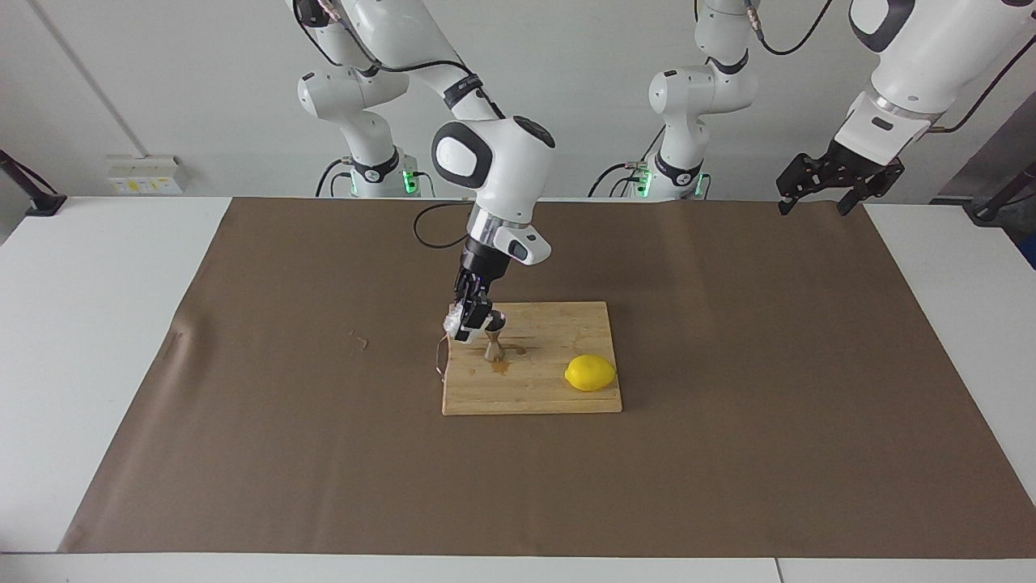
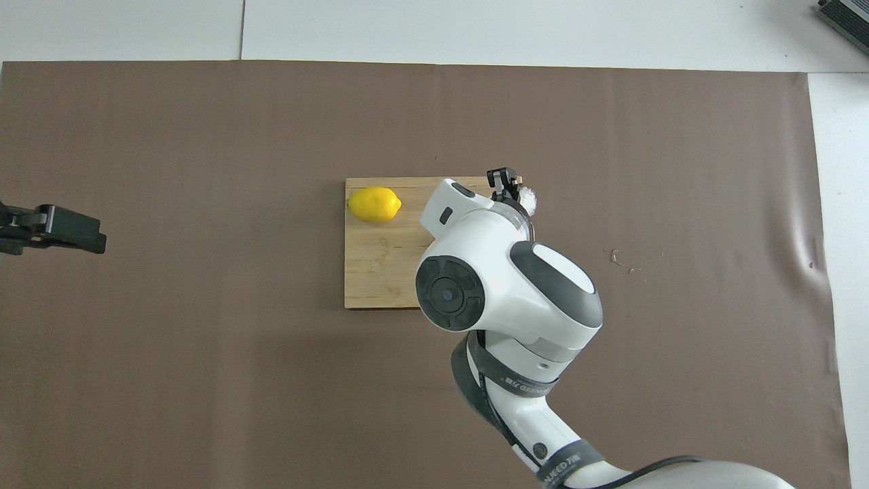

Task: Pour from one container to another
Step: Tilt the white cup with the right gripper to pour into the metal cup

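right hand (image 1: pixel 472 322) grips the tilted faceted clear cup (image 1: pixel 452 322) over the hourglass steel jigger (image 1: pixel 493 344); left hand (image 1: pixel 838 182) open.

Robotics lab, 2 white Franka arms (image 1: pixel 494 162) on bases, paper-covered white table (image 1: pixel 97 340), bare wall, cables

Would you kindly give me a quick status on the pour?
Right tool shut on clear cup, tipped over jigger on board. Left tool waits, raised. Puddle beside jigger; lemon apart.
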Action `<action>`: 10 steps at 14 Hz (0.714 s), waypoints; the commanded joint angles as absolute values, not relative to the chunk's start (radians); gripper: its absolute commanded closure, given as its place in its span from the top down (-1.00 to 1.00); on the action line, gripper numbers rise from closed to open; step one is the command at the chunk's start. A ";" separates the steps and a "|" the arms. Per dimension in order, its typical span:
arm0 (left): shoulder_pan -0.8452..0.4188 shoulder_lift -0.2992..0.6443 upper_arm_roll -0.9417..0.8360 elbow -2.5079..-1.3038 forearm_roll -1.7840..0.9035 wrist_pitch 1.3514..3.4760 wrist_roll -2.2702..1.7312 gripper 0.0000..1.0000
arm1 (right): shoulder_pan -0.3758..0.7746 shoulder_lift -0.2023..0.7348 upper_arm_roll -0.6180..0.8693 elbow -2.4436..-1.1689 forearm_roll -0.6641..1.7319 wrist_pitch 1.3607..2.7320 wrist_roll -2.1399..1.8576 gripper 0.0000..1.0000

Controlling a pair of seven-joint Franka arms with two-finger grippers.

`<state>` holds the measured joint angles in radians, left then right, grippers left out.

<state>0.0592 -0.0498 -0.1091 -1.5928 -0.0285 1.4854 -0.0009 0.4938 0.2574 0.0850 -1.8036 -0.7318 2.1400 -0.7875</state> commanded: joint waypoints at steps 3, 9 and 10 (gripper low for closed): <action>0.067 -0.061 -0.113 -1.605 -0.034 1.476 -0.006 1.00 | 0.489 0.233 0.091 -1.839 -0.776 2.177 -0.810 -1.00; 0.067 -0.061 -0.112 -1.605 -0.034 1.476 -0.006 1.00 | 0.500 0.221 0.092 -1.853 -0.845 2.184 -0.807 -1.00; 0.067 -0.061 -0.112 -1.605 -0.034 1.476 -0.006 1.00 | 0.505 0.221 0.092 -1.855 -0.853 2.186 -0.805 -1.00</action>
